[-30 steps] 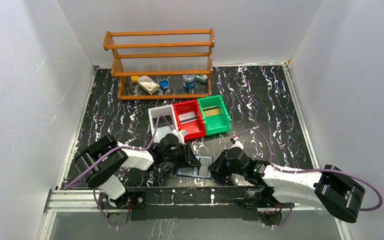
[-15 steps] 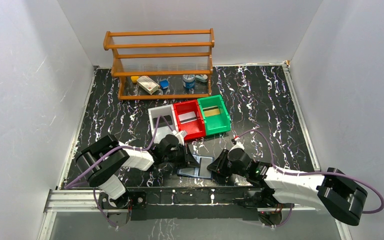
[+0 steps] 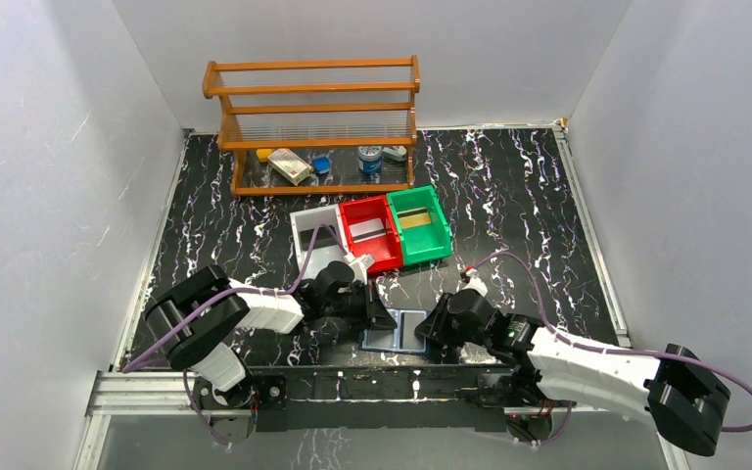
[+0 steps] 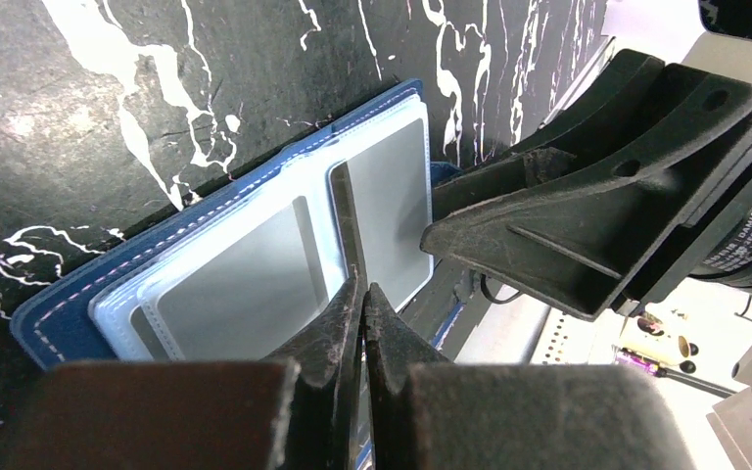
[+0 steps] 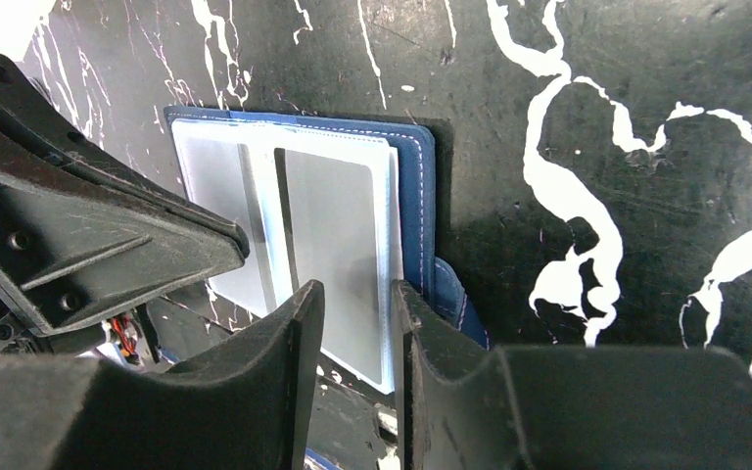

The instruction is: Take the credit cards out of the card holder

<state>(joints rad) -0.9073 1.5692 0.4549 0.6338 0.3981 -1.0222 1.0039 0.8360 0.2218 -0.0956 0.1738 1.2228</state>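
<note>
The card holder (image 3: 403, 331) lies open and flat near the table's front edge, with a navy cover and clear sleeves over grey cards. It also shows in the left wrist view (image 4: 225, 294) and the right wrist view (image 5: 338, 225). My left gripper (image 3: 377, 315) (image 4: 362, 286) is at its left side, shut, with no card seen in its fingers. My right gripper (image 3: 429, 328) (image 5: 357, 289) is open, and its fingers straddle the holder's near right edge without closing on it.
White (image 3: 315, 233), red (image 3: 369, 230) and green (image 3: 419, 223) bins stand just behind the holder. A wooden rack (image 3: 313, 117) with small items is at the back. The metal rail (image 3: 382, 377) of the front edge is right below the holder.
The card holder has shifted a little to the right and squared up. My left gripper has stayed almost in place, and my right arm has stretched in lower toward the holder's right edge.
</note>
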